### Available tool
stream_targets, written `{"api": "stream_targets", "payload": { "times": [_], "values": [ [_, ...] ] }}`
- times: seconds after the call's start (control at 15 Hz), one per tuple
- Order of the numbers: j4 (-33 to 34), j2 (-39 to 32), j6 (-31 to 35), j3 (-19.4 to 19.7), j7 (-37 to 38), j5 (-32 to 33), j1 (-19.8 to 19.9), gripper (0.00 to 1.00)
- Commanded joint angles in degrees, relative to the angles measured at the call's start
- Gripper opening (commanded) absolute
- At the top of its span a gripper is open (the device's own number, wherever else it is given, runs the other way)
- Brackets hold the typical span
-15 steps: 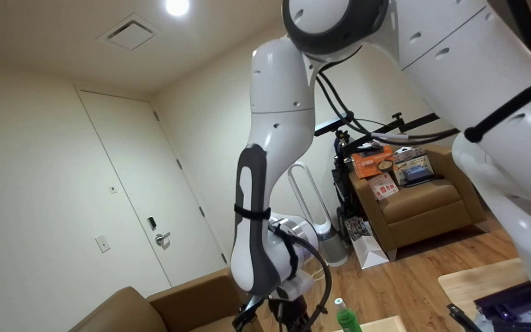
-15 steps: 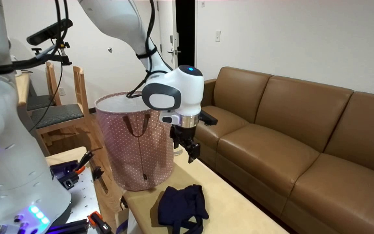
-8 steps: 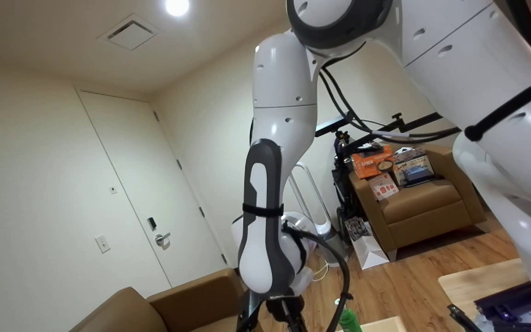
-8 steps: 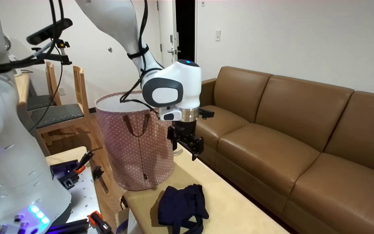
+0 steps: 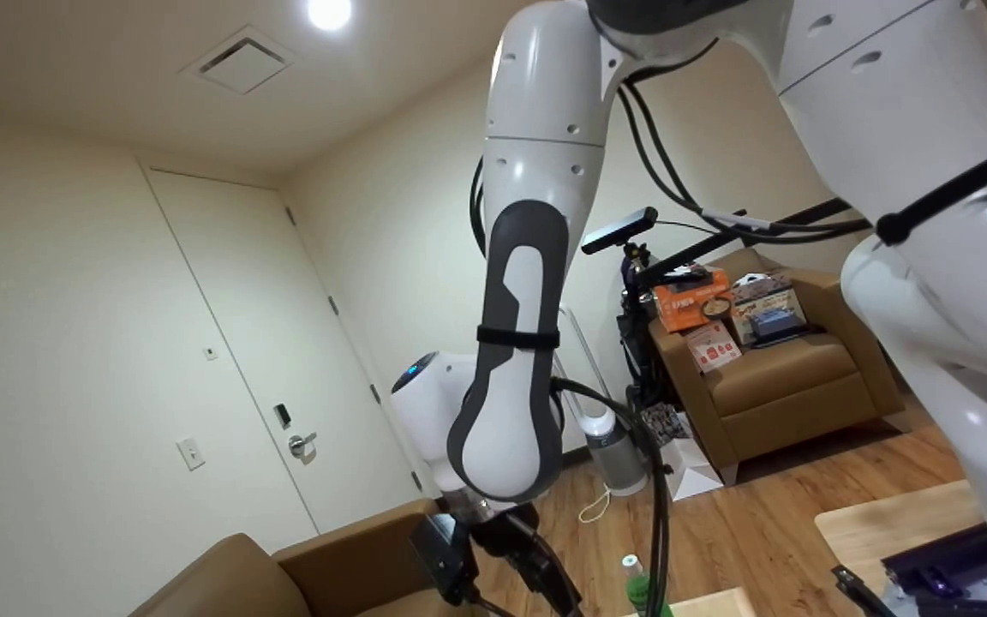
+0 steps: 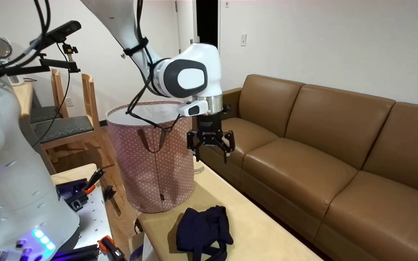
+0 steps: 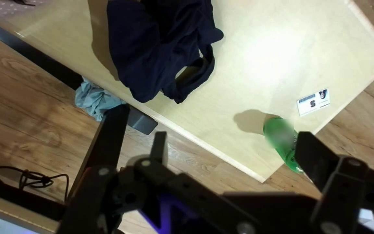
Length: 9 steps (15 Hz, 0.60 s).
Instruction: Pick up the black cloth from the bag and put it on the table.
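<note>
Evidently the soft dark cloth, a navy close to black, lies bunched on the pale table near its long edge, with a strap looped out of it. Whether it is the cloth itself or a soft bag with the cloth inside, I cannot tell; if the cloth, the placing looks done, and if the bag, the pick has yet to begin. Above and apart from it hangs the gripper, its fingers spread wide with nothing between them. The strap worries me most: a fingertip dipping through that loop could hook it and drag the whole thing, perhaps over the edge it lies so near. Dark folds on dark folds also make a poor grasp likely, since a pinch from above may take two layers or only a thin ridge. Close by, a dotted hamper, possibly the task's bag, stands apart from the cloth, and the arm's slack cable, looping before its rim in an exterior view, might snag there or on its handle and tug the hamper against the cloth. Further out, a green bottle stands near the table's end, beside a printed card; a low sweep with the fingers this wide could tip it.
</note>
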State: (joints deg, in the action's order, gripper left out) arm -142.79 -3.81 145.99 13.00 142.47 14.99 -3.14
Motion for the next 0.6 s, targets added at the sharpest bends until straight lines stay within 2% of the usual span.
{"api": "stream_targets", "payload": {
  "times": [0.0,0.4,0.47,0.53],
  "values": [
    [0.4,-0.4,0.9,-3.0,-6.5,2.4,2.3,1.0],
    [1.0,1.4,-0.3,-6.2,-19.4,4.1,1.8,1.0],
    [0.8,1.2,0.4,-6.5,-15.7,0.1,2.0,1.0],
    [1.4,0.1,-0.1,-6.3,-15.4,2.6,2.1,1.0]
  ]
}}
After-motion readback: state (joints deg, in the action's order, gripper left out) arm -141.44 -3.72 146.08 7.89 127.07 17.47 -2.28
